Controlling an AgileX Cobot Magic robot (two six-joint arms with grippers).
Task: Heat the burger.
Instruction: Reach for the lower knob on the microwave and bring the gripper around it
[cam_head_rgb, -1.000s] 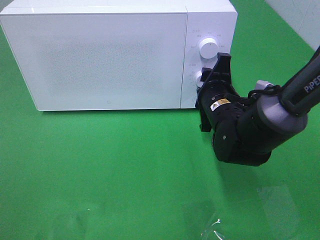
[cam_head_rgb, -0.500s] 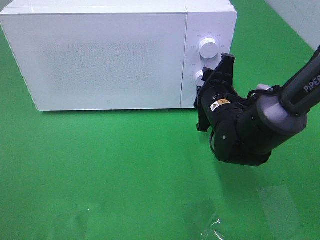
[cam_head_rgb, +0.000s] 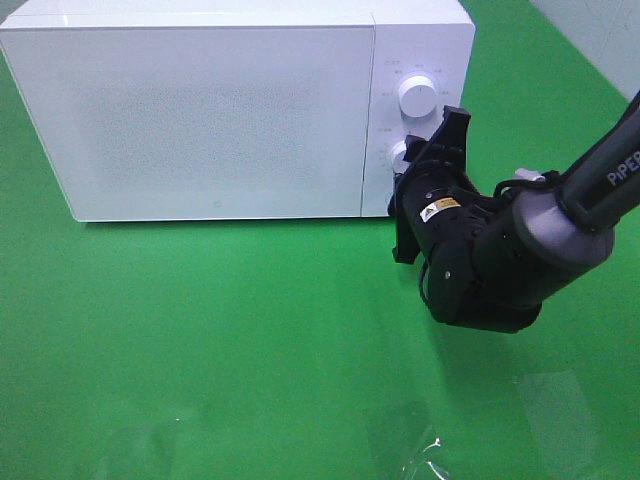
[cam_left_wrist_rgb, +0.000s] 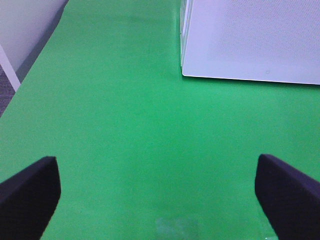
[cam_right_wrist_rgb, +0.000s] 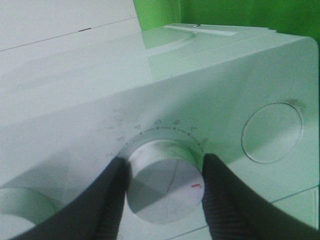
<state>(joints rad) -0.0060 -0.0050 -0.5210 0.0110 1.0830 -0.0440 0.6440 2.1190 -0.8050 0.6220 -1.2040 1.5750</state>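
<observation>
While right fingers (cam_right_wrist_rgb: 227, 200) clamp lower dial (cam_right_wrist_rgb: 162, 182) of microwave (cam_head_rgb: 440, 45), dial axis pointing straight between them, burger unseen, likely behind shut door (cam_head_rgb: 200, 120); left fingers (cam_left_wrist_rgb: 30, 190) apart over desk (cam_head_rgb: 200, 330), well away.

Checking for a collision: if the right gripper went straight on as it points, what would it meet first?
Likely the microwave's control panel: the right gripper grips the lower knob, so its fingertips should reach the panel first, though the gap is unclear.
</observation>
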